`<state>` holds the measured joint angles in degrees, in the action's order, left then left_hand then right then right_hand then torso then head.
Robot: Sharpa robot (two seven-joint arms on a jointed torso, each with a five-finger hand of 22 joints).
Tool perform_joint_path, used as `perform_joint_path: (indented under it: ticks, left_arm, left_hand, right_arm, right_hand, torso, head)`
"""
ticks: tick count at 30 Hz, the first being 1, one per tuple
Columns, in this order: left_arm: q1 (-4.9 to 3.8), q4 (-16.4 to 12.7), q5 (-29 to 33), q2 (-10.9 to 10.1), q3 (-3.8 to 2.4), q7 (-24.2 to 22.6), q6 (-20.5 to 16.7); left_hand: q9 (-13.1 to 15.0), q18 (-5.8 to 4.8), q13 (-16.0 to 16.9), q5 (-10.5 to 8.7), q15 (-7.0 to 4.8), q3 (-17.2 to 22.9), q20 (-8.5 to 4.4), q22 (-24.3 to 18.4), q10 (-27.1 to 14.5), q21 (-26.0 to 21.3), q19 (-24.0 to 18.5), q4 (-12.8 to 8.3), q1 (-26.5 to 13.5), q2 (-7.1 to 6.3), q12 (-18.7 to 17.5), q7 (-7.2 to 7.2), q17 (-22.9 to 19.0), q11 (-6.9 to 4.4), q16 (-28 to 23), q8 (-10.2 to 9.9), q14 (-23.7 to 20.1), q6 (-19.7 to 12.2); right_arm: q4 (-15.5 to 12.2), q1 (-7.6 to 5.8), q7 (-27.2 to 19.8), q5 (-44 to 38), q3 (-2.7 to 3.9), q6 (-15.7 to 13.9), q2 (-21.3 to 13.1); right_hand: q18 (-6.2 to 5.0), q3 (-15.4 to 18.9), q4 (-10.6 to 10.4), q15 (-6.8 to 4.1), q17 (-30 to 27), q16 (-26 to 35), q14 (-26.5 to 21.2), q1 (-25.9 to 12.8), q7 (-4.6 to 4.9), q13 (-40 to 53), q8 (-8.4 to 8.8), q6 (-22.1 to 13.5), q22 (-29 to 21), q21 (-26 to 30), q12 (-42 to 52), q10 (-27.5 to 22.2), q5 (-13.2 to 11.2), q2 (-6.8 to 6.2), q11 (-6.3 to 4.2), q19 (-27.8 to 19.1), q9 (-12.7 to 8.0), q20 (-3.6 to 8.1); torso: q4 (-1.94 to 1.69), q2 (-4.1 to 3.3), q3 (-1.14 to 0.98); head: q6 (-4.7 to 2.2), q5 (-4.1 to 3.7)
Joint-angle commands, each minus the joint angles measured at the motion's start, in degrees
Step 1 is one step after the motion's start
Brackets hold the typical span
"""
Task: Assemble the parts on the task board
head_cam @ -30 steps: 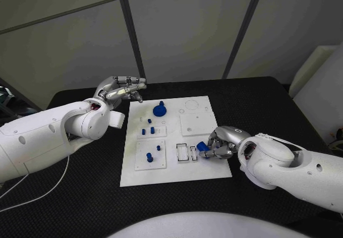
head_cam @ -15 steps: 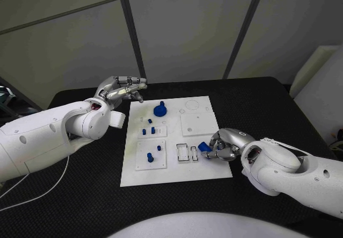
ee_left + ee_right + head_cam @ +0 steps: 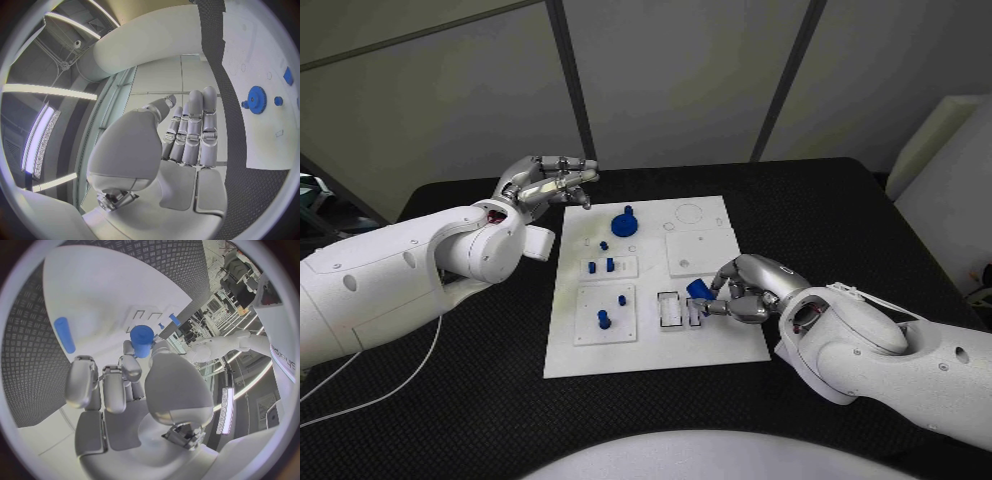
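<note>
Blue plastic, a small cylinder-like part [image 3: 700,289], pinched in the right hand [image 3: 740,290] just over the task board [image 3: 718,340], near the pair of narrow slots [image 3: 681,309]. This looks like the placing step: next it needs lining up with its seat and pressing down squarely. Left hand [image 3: 548,180] hovers off the board's far corner beside the blue gear [image 3: 625,221], fingers curled, holding nothing.
</note>
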<state>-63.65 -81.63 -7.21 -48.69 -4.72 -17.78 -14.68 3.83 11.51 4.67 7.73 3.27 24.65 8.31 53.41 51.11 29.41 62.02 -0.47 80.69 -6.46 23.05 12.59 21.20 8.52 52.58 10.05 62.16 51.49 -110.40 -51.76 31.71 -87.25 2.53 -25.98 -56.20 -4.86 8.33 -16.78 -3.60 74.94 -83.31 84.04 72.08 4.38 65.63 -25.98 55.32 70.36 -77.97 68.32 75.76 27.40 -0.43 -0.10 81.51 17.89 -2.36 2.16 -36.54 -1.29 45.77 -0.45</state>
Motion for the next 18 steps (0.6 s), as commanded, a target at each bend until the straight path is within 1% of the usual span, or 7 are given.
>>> perform_joint_path:
  ticks: [1,6,8,9,12,14,18]
  left_arm:
    - [-0.09,-0.06,0.08,0.16,-0.04,-0.23,0.60]
    - [-0.09,-0.15,0.08,0.34,-0.04,-0.29,0.61]
    - [-0.09,-0.20,0.08,0.37,-0.04,-0.27,0.59]
    - [-0.09,-0.24,0.08,0.38,-0.04,-0.27,0.57]
    - [-0.10,-0.29,0.08,0.40,-0.04,-0.25,0.56]
    - [-0.10,-0.27,0.08,0.43,-0.04,-0.24,0.56]
    - [-0.10,-0.31,0.08,0.49,-0.04,-0.23,0.63]
  left_hand:
    - [0.06,-1.09,-0.01,0.08,0.06,-0.42,0.13,-0.11,-0.57,-0.38,-0.39,0.01,-0.38,0.37,0.48,0.10,-0.11,0.07,-0.20,0.41,-0.41,-0.47]
    - [0.06,-1.09,-0.01,0.08,0.06,-0.42,0.13,-0.11,-0.57,-0.38,-0.39,0.01,-0.38,0.37,0.48,0.10,-0.11,0.07,-0.20,0.41,-0.41,-0.47]
    - [0.06,-1.09,-0.01,0.08,0.06,-0.42,0.13,-0.11,-0.57,-0.38,-0.39,0.01,-0.38,0.37,0.48,0.10,-0.11,0.07,-0.20,0.41,-0.41,-0.47]
    - [0.06,-1.09,-0.01,0.08,0.06,-0.42,0.13,-0.11,-0.57,-0.38,-0.39,0.01,-0.38,0.37,0.48,0.10,-0.11,0.07,-0.20,0.41,-0.41,-0.47]
    - [0.06,-1.09,0.00,0.09,0.06,-0.41,0.14,-0.12,-0.58,-0.39,-0.39,0.00,-0.36,0.40,0.52,0.09,-0.13,0.06,-0.20,0.43,-0.43,-0.47]
    - [0.06,-1.09,0.00,0.09,0.06,-0.41,0.14,-0.12,-0.58,-0.39,-0.39,0.00,-0.36,0.40,0.52,0.09,-0.13,0.06,-0.20,0.43,-0.43,-0.47]
    - [0.06,-1.09,0.00,0.09,0.06,-0.41,0.14,-0.12,-0.58,-0.39,-0.39,0.00,-0.36,0.40,0.52,0.09,-0.13,0.06,-0.20,0.43,-0.43,-0.47]
  right_arm:
    - [0.37,-0.11,-0.72,1.89,0.05,-0.60,1.01]
    - [1.97,-0.15,-0.15,3.13,0.07,3.86,3.16]
    - [2.62,-0.19,0.11,3.35,0.08,5.24,3.94]
    - [2.99,-0.23,0.23,3.43,0.08,5.90,4.35]
    - [3.72,-0.29,0.41,3.56,0.09,6.92,5.16]
    - [4.16,-0.32,0.48,3.60,0.10,7.36,5.66]
    - [4.86,-0.36,0.58,3.65,0.10,7.92,6.43]
  right_hand:
    - [0.81,1.00,0.00,-0.41,2.75,-0.23,3.75,-1.96,-0.16,-0.21,-0.27,0.09,-0.03,-0.12,-0.24,0.28,0.08,-0.28,-0.03,0.42,0.29,0.10]
    - [0.79,2.45,-0.03,-0.42,2.52,-0.08,3.67,-4.37,-0.20,-0.64,-0.33,-0.05,-0.07,-0.08,-0.99,0.06,-1.66,-0.04,-0.04,0.29,0.61,0.10]
    - [0.79,2.78,-0.03,-0.42,2.52,-0.07,3.66,-4.86,-0.20,-0.68,-0.33,-0.14,-0.07,-0.07,-1.14,0.04,-2.17,0.12,-0.04,0.25,0.72,0.09]
    - [0.79,2.91,-0.03,-0.42,2.50,-0.05,3.65,-5.07,-0.20,-0.63,-0.34,-0.17,-0.05,-0.09,-1.14,0.07,-2.39,0.20,-0.03,0.25,0.76,0.09]
    - [0.79,3.05,-0.03,-0.42,2.46,-0.02,3.64,-5.32,-0.21,-0.54,-0.39,-0.15,-0.05,-0.08,-1.12,0.13,-2.62,0.38,-0.04,0.24,0.84,0.09]
    - [0.79,3.08,-0.04,-0.42,2.48,-0.03,3.64,-5.40,-0.22,-0.52,-0.41,-0.14,-0.04,-0.09,-1.12,0.14,-2.67,0.46,-0.04,0.24,0.87,0.09]
    - [0.79,3.11,-0.03,-0.42,2.49,-0.03,3.64,-5.47,-0.23,-0.47,-0.43,-0.11,-0.04,-0.09,-1.10,0.17,-2.71,0.57,-0.05,0.23,0.90,0.09]
  torso:
    - [0.04,0.06,-0.02]
    - [-0.20,0.02,0.09]
    - [-0.33,0.01,0.21]
    - [-0.29,-0.02,0.22]
    - [-0.21,-0.04,0.24]
    - [-0.13,0.02,0.17]
    - [-0.15,-0.03,0.14]
  head:
    - [0.05,-0.01]
    - [-0.04,0.01]
    - [0.01,0.08]
    - [0.00,0.10]
    - [-0.03,0.13]
    - [0.01,0.21]
    - [0.04,0.33]
